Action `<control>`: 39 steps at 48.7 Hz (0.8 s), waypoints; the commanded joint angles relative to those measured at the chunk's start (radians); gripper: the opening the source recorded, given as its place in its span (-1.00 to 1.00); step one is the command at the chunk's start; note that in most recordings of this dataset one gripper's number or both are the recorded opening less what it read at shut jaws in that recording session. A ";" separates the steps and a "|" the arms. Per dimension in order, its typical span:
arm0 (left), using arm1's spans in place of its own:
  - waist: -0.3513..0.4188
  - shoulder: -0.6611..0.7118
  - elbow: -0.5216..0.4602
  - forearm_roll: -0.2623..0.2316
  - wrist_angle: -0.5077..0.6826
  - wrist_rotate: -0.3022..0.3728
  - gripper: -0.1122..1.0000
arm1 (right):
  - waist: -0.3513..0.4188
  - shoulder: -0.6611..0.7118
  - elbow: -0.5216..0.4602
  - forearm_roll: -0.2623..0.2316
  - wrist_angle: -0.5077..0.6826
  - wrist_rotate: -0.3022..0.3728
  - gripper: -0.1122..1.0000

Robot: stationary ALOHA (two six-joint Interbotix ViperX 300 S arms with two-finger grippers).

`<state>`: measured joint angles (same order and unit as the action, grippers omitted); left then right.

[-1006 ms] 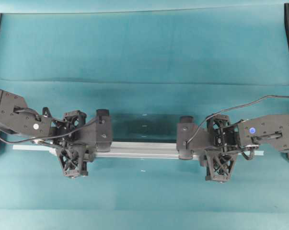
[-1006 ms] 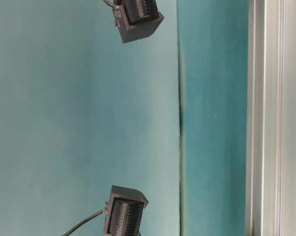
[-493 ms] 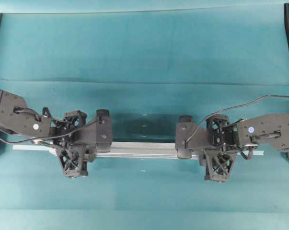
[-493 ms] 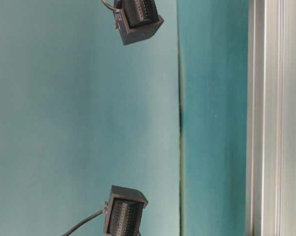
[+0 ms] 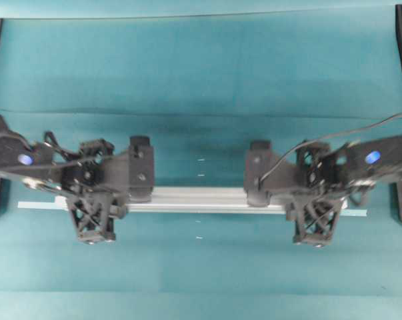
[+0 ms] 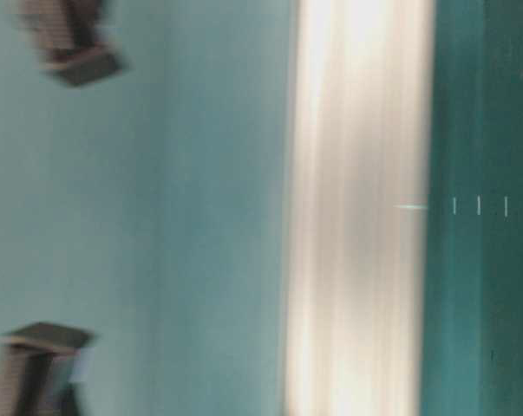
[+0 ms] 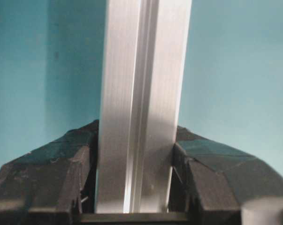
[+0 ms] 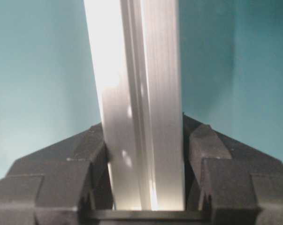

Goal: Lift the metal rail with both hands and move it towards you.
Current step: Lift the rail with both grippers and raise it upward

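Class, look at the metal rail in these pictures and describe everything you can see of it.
The metal rail is a long, straight, silver aluminium bar with lengthwise grooves. In the overhead view it lies level, left to right across the teal table. The left tool clamps it near one end and the right tool near the other, black fingers pressing both sides.

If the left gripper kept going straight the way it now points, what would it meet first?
The left gripper is shut on the metal rail, which fills the gap between its fingers. It seems to point down, so probably the teal table surface beyond; depth is unclear.
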<state>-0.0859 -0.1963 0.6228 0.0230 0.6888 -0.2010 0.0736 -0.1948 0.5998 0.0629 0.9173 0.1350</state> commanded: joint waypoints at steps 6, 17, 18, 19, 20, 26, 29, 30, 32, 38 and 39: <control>0.005 -0.101 -0.101 -0.002 0.123 -0.009 -0.22 | -0.017 -0.078 -0.123 0.006 0.140 0.006 -0.08; 0.006 -0.158 -0.184 -0.002 0.189 -0.009 -0.22 | -0.017 -0.084 -0.229 0.006 0.284 0.008 -0.08; 0.006 -0.160 -0.193 -0.002 0.192 -0.009 -0.22 | -0.017 -0.084 -0.239 0.006 0.295 0.008 -0.08; 0.006 -0.161 -0.202 -0.002 0.199 -0.009 -0.22 | -0.017 -0.084 -0.247 0.005 0.307 0.008 -0.08; 0.006 -0.163 -0.212 -0.002 0.206 -0.009 -0.22 | -0.017 -0.084 -0.255 0.005 0.318 0.008 -0.08; 0.006 -0.164 -0.290 -0.002 0.281 -0.008 -0.22 | -0.021 -0.084 -0.316 0.005 0.380 0.012 -0.08; 0.006 -0.161 -0.327 -0.002 0.325 -0.008 -0.22 | -0.023 -0.084 -0.348 0.005 0.413 0.021 -0.08; 0.006 -0.160 -0.339 -0.002 0.339 -0.009 -0.22 | -0.028 -0.084 -0.364 0.005 0.430 0.028 -0.08; 0.006 -0.160 -0.360 -0.002 0.367 -0.009 -0.22 | -0.028 -0.084 -0.383 0.006 0.451 0.035 -0.08; 0.006 -0.156 -0.416 -0.002 0.439 -0.009 -0.22 | -0.031 -0.083 -0.442 0.005 0.518 0.057 -0.08; 0.006 -0.156 -0.422 -0.002 0.446 -0.009 -0.22 | -0.031 -0.083 -0.453 0.005 0.529 0.060 -0.08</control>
<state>-0.0844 -0.3344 0.2669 0.0261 1.1121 -0.2010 0.0583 -0.2715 0.2056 0.0675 1.4189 0.1549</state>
